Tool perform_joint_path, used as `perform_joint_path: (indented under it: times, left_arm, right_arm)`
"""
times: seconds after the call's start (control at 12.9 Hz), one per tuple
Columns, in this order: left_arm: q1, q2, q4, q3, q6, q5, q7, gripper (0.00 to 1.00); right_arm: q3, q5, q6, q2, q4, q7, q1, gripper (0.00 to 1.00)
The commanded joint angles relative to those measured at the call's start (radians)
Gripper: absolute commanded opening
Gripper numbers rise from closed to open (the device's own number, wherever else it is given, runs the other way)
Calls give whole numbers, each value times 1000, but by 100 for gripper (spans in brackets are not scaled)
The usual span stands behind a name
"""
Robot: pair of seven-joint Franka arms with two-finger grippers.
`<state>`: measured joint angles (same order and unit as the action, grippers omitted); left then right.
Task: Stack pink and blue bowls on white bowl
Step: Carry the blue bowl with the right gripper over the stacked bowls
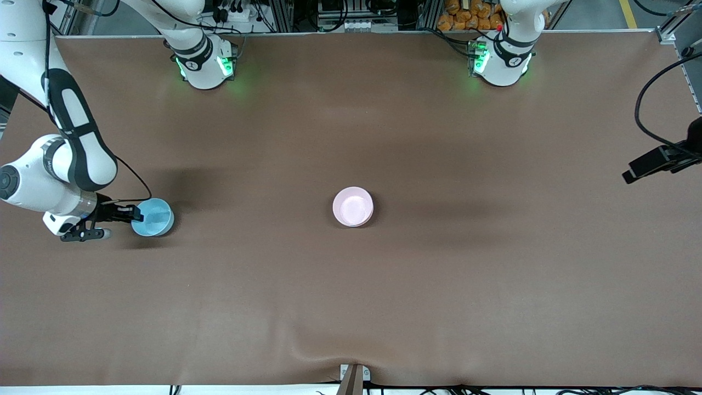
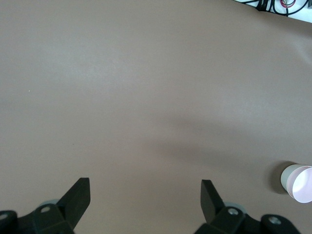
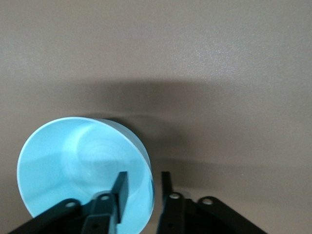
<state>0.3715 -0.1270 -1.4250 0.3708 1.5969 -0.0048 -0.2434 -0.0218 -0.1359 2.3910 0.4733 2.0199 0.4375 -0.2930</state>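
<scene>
The light blue bowl is near the right arm's end of the table. My right gripper is closing on its rim, one finger inside and one outside, as the right wrist view shows for the gripper and the blue bowl. The bowl rests on the table. The pink bowl sits nested in the white bowl at the table's middle. Only the white bowl's outer wall shows, around the pink bowl. My left gripper is open and empty, held high at the left arm's end.
The brown table cover has a wrinkle near its front edge at a small bracket. Cables hang by the left arm's end of the table.
</scene>
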Motion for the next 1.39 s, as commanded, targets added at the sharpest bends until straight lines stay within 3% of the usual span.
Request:
perform_joint_path:
  times: [0.0,0.15,0.31,0.54,0.93,1.31]
  left_arm:
    - [21,40,-8,7,-31,0,13,100]
    - [24,38,-5,7,-31,-7,13,100]
    - [24,40,-5,7,-31,-7,13,100]
    - [24,38,-2,7,-29,-9,13,100]
    - [21,32,-2,10,-25,-7,10,100]
    - [21,40,-2,14,-28,-7,16,100]
  right_arm:
    - [-12,-25,27,7,-4,47,-15,0]
    - [-13,-25,11,4,-10,67,-12,0]
    - [-17,-37,-123,-2,-74,61,-3,0]
    - [-17,-128,-333,-15,-188,0,40,0]
    - [-18,-130,-483,-45,-331,-479,268,0]
    - [-21,-133,-493,-44,-426,-872,515,0]
